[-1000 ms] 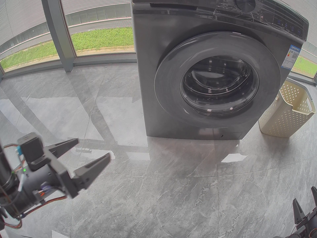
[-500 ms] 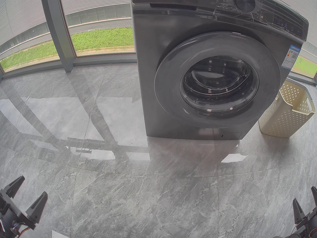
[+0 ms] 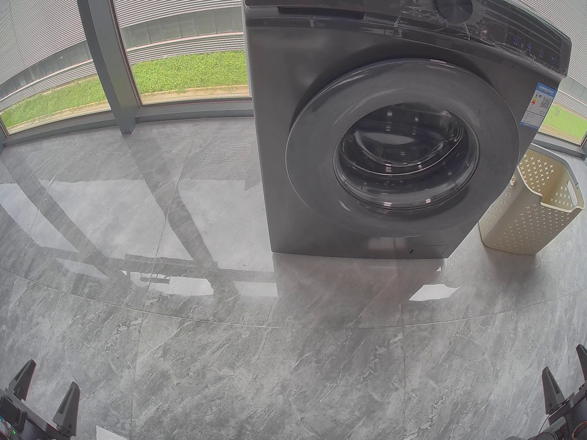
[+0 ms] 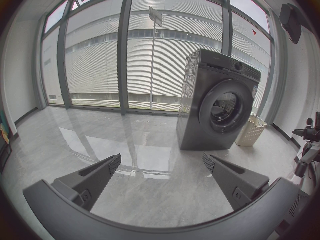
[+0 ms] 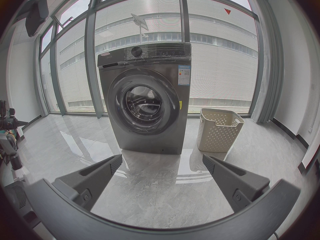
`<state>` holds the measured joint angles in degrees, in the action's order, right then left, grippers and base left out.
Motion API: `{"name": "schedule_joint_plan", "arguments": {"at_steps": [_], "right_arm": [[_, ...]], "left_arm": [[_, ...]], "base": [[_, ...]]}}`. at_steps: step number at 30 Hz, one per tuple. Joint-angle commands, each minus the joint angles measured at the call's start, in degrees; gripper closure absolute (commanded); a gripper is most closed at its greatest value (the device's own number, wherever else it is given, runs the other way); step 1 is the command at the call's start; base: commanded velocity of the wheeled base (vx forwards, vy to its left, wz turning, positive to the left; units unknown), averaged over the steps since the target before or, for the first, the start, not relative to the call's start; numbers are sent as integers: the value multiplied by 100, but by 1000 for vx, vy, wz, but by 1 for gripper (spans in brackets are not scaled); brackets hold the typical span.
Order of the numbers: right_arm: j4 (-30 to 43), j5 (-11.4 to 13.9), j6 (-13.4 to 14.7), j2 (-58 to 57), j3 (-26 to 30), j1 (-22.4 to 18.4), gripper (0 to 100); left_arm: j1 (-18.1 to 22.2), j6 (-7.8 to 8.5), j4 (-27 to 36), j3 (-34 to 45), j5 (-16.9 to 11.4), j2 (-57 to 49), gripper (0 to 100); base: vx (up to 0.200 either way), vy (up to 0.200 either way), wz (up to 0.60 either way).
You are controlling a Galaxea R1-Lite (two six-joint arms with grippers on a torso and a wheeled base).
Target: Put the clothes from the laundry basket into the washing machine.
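The head camera is looking forward and down from above, fairly near the washing machine [image 3: 391, 135], with the laundry basket [image 3: 532, 206] lying toward that view's right edge. Both wrist cameras are sitting low and looking almost level over the grey floor [image 4: 100, 140] toward the glass wall [image 4: 96, 67]. Each is looking past its own gripper: the left gripper [image 4: 160, 157] is framing the machine obliquely and farther off, and the right gripper [image 5: 161, 159] is facing it nearly head-on. All three views are sharing the machine and the basket.
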<state>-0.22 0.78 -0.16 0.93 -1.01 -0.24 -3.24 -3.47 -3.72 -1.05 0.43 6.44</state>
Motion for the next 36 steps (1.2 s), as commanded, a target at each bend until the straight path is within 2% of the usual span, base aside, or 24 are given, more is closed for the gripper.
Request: {"name": "schedule_joint_plan", "arguments": {"at_steps": [1, 2, 3, 5, 6, 8, 10, 20, 31, 36], "right_arm": [[-4, 1, -2, -49, 92, -2, 0], [-4, 1, -2, -57, 92, -2, 0], [-4, 1, -2, -57, 92, -2, 0], [-4, 1, -2, -49, 92, -2, 0], [-4, 1, -2, -57, 92, -2, 0], [-4, 1, -2, -57, 92, -2, 0], [-4, 1, -2, -57, 92, -2, 0], [4, 1, -11, -40, 92, -20, 0], [-4, 36, -19, -49, 92, -2, 0], [-4, 36, -19, -49, 92, -2, 0]], "left_arm": [[482, 84, 3, 105, -210, -318, 0], [474, 49, 3, 105, -210, -327, 0], [430, 84, 29, 105, -175, -362, 0], [386, 260, 354, 96, -8, -503, 0], [386, 268, 548, 61, 36, -547, 0], [342, 391, 521, 61, -16, -644, 0], [333, 506, 407, 78, -183, -635, 0], [333, 444, 389, 87, -183, -635, 0], [324, 435, 389, 87, -183, -635, 0], [324, 444, 389, 87, -183, -635, 0]], "base": [[0, 0, 0], [0, 0, 0], [0, 0, 0], [0, 0, 0], [0, 0, 0], [0, 0, 0], [0, 0, 0], [0, 0, 0], [0, -200, 0], [0, 0, -480]]}}
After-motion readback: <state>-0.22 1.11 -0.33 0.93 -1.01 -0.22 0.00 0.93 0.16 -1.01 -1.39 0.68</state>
